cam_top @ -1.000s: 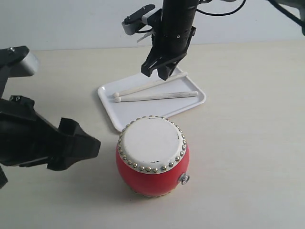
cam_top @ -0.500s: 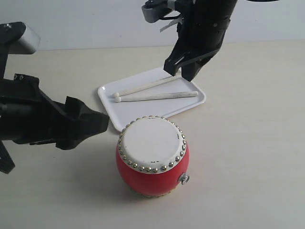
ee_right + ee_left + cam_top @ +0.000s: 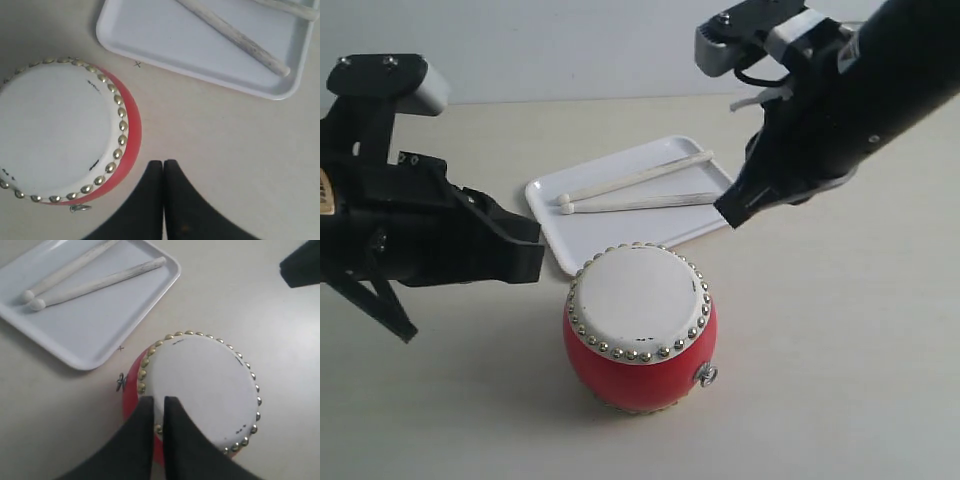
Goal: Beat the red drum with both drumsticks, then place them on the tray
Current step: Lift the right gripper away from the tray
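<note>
Red drum (image 3: 640,335) stands upright nearest on the tabletop (image 3: 840,350), its pale head facing up and nothing touching it. Just to its left are the left fingers (image 3: 145,432), nearly closed and empty, with their tips over the drum's rim in the left wrist view. The right fingers (image 3: 176,192) are pressed together and empty. They hang a little farther back on the right, near the right corner of the tray (image 3: 610,238). The tray lies just behind the drum, and both drumsticks (image 3: 650,203) rest inside it. Their long axes run roughly from side to side, with the round tips close together at the left arm's end and the butts fanned apart toward the right arm. Any reach for a stick would go back past the drum. The right arm looks nearer the butts and the left arm nearer the tips. Neither set of fingers holds a stick, so the put-down looks complete.
</note>
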Controlling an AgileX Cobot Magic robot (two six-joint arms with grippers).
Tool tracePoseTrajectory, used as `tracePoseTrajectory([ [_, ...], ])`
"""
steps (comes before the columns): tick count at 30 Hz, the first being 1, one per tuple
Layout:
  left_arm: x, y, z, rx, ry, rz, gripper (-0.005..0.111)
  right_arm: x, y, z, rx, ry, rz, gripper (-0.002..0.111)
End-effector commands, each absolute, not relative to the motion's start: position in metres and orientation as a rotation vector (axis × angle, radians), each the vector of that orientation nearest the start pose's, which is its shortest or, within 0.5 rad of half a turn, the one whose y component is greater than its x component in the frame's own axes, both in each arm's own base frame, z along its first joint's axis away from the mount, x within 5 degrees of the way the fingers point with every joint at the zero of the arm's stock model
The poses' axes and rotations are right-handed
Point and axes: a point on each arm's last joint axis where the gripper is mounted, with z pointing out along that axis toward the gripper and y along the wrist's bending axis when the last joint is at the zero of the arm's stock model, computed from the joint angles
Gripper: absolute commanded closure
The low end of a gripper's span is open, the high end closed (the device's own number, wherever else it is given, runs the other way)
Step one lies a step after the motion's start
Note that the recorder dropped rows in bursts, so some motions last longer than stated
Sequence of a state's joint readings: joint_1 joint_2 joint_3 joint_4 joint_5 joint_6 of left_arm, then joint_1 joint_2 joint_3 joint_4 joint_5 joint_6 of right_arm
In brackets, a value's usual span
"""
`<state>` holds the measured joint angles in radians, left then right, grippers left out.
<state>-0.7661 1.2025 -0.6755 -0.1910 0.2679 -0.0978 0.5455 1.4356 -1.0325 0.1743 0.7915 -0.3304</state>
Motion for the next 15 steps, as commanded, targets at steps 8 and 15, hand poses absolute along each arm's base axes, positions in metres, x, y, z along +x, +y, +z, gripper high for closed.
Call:
tracePoseTrajectory([
  [8, 0.195, -0.186, 0.252, 0.585, 2.024, -0.579, 0.107, 0.181, 0.128, 0.288, -0.834, 2.103, 0.419, 0.108],
  [15, 0.194, -0.187, 0.247, 0.609, 2.057, -0.564, 0.107, 0.156, 0.111, 0.284, -0.818, 2.041, 0.397, 0.108],
])
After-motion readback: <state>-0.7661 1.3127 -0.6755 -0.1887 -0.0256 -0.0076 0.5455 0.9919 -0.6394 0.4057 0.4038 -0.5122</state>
